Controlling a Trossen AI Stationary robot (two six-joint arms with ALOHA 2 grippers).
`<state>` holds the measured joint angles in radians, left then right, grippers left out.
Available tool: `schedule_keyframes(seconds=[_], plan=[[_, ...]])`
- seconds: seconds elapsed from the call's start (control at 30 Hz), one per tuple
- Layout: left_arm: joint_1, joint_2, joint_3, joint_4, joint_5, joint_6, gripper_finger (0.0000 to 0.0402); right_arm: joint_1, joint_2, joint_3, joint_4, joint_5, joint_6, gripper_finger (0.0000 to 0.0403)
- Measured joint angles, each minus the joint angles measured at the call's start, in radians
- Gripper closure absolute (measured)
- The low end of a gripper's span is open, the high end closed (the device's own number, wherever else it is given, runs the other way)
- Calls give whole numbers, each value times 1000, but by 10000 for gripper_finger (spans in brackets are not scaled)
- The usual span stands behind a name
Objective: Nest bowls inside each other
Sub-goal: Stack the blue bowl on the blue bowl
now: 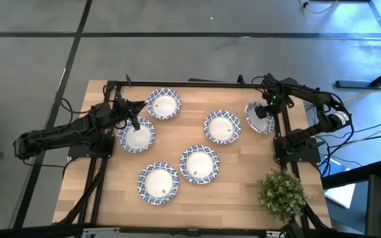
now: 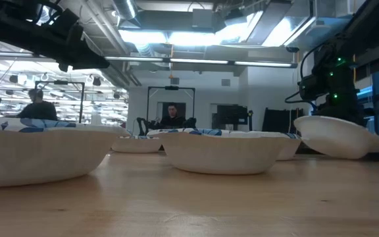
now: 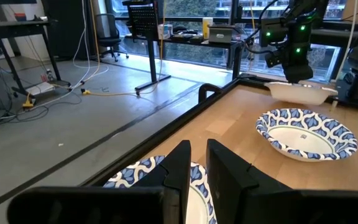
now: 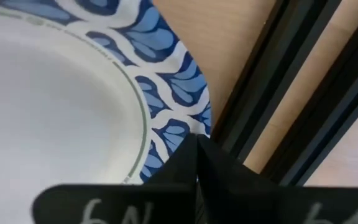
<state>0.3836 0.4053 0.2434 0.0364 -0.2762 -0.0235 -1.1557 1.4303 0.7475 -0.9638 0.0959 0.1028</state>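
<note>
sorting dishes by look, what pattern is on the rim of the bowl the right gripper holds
Blue-and-white leaf-like band on the bowl; clearest in the right wrist view.

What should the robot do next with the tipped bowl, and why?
Probably carry it over the nearest bowl and lower it in. The right gripper is shut on the rim of the tilted bowl at the table's edge, lifted on one side, and no bowls are nested yet.

A big bowl point(image 2: 38, 155) sits at 9 o'clock on the table point(image 2: 196, 204), another bowl point(image 2: 226, 151) at center, a smaller one point(image 2: 135, 145) behind between them. At 3 o'clock a tilted bowl point(image 2: 337, 137) hangs under a dark arm point(image 2: 328, 79). Another arm point(image 2: 45, 33) crosses at 10 o'clock. A person point(image 2: 172, 117) sits far behind.
</note>
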Motion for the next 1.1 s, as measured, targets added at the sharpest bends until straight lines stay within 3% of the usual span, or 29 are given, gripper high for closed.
schedule_keyframes(seconds=[0.23, 0.9, 1.1], plan=[[0, 0, 0, 0, 0, 0, 354, 0, 0, 0, 0, 0, -2, 371], [0, 0, 0, 1, 0, 0, 354, 0, -7, 0, -24, -67, -67, 364], [0, 0, 0, 2, 0, -1, 354, 0, -8, 0, -35, -67, -84, 319]])
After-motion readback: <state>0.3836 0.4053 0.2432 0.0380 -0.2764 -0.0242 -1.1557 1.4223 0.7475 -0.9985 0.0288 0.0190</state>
